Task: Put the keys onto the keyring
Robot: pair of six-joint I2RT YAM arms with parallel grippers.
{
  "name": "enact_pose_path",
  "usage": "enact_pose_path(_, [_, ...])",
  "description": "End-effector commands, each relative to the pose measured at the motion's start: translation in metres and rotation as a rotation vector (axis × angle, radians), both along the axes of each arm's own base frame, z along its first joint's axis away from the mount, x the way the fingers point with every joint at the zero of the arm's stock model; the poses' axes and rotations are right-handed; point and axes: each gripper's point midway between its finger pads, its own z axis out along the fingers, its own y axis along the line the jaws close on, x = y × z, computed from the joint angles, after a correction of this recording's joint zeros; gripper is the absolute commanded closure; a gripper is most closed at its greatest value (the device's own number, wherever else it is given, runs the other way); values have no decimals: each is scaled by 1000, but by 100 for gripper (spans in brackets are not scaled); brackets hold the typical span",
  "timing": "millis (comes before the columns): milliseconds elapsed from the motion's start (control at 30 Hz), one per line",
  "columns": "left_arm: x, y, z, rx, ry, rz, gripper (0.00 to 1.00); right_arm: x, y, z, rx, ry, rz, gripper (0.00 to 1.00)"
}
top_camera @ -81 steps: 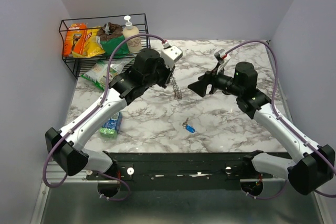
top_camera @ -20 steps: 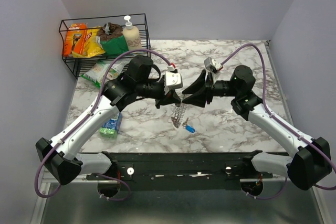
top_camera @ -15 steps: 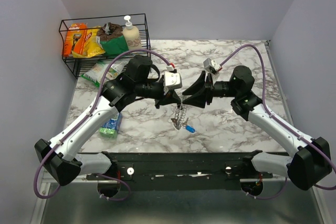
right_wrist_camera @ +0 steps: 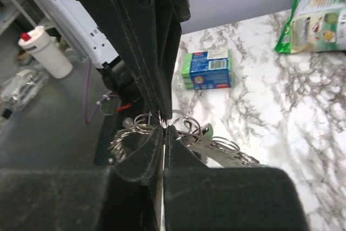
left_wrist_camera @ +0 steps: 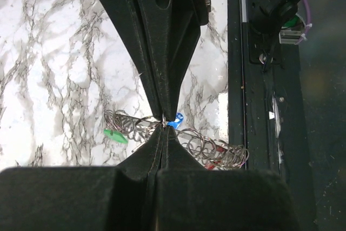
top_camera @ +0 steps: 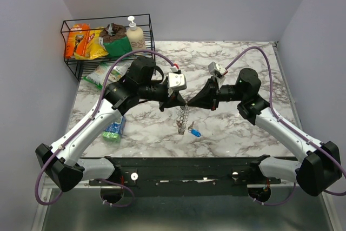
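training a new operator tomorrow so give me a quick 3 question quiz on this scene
1. True or false: the blue key is already threaded on the keyring.
2. Multiple choice: where is the keyring? A) lying in a basket B) hanging where the tips of the left gripper and right gripper meet C) on the floor
3. Fill in: in the left wrist view, the leftmost key among the rings has a ____ head.

Key
1. False: it lies on the table, below the hanging rings.
2. B: both grippers are shut on it.
3. Green.
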Motion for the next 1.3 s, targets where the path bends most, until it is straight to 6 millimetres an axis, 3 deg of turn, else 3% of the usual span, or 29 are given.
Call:
enact_pose_path(0, [-7, -3, 13, -51, -22, -40, 100, -1, 2, -1, -4, 6, 9, 99])
enact_pose_path(233, [0, -2, 18, -59, -47, 1, 99, 1, 2, 0, 1, 7, -8, 99])
enact_pose_path(333, [4, 1, 23, -75, -70, 34, 75, 1, 0, 2, 12, 3, -22, 99])
enact_pose_path(367, [8, 2, 24, -84, -76, 60, 57, 1, 0, 2, 15, 2, -28, 99])
enact_pose_path(467, [15, 7, 36, -138, -96, 119, 36, -1, -1, 5, 25, -9, -29, 99])
enact_pose_path(600, [21, 20, 51, -209, -118, 179, 19, -1, -1, 5, 17, -10, -36, 99])
enact_pose_path(800, [23, 23, 45, -176, -65, 152, 18, 3, -4, 4, -16, -26, -61, 99])
enact_pose_path(1033, [21, 18, 34, -115, -1, 89, 23, 6, -7, -3, -89, -15, -84, 99])
enact_pose_path(1267, [18, 18, 36, -115, -4, 78, 28, 2, -10, 0, -86, -51, -77, 99])
